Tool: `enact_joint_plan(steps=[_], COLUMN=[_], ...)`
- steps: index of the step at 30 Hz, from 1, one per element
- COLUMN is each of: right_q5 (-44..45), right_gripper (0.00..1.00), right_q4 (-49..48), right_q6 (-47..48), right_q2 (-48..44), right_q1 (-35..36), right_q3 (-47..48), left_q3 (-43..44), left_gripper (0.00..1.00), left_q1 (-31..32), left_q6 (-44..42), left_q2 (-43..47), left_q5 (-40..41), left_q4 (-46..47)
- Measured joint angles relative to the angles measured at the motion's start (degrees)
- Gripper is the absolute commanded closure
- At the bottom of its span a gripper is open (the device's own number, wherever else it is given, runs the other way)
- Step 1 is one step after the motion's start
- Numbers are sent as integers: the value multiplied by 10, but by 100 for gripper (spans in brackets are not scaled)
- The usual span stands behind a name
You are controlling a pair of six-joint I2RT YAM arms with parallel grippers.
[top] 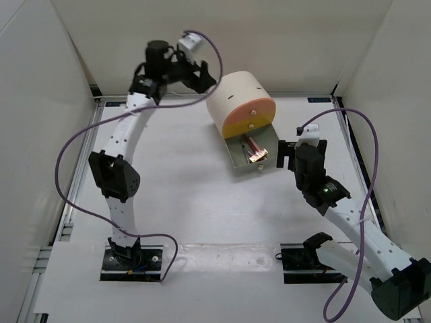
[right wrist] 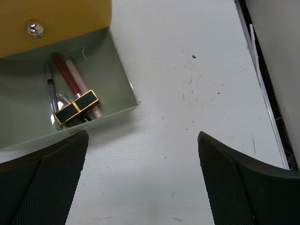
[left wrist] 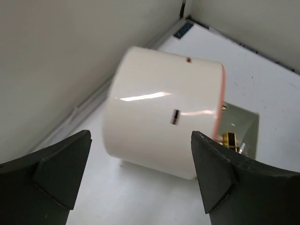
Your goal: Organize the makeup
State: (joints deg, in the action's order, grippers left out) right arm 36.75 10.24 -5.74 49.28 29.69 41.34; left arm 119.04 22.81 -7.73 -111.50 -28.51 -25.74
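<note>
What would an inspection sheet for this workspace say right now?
Surface: white table, lightly scuffed.
Job's things: lipstick and pencils lie in the pulled-out drawer of the cream box.
Clutter: nothing seen.
Grippers: left pincer open, empty, raised left of the box; right pincer open, empty, beside the drawer.
Cables: purple cables loop along both arms, clear of the box.
Surroundings: white walls on three sides.

box (left wrist: pixel 154 126): glossy, smooth (light streak on it) | lipstick (right wrist: pixel 76 107): shiny gold edging | table (right wrist: pixel 187 140): matt, scuffed
</note>
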Motion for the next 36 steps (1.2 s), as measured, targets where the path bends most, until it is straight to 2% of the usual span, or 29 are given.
enact_joint_plan(steps=[4,7,9,11,13,15,18,22,29,36], right_q5=[-41,-63,-74,-83,-88,-90,-97,-111,-139,-179], right_gripper=[1,1,1,1,1,1,1,1,1,1], right_q4=[14,21,27,35,36,36,34,13,-73,-208], right_q6=[2,2,0,-2,-5,-12,-24,-34,-43,-35], right_q2=[3,9,16,24,29,34,48,83,194,295], right_q1=[0,-1,-1,-1,-1,-1,-1,-1,-1,-5], right_q3=[0,-3,-7,-13,-23,-35,-54,-73,-95,-95], left_q3=[156,181,155,136,185,250,220,176,194,212], left_gripper=[2,2,2,2,2,2,2,2,2,2], left_q1=[-110,-149,-164,-173,-179,-181,-179,-174,-161,-139], left_q6=[-5,26,99,219,331,406,453,435,429,400], left_q2=[-107,-175,-215,-268,-351,-428,-457,-451,-451,-453], left_q5=[-156,-267,-344,-411,-456,-477,-498,-504,-485,-452], left_q4=[-8,28,118,271,394,475,533,547,591,597])
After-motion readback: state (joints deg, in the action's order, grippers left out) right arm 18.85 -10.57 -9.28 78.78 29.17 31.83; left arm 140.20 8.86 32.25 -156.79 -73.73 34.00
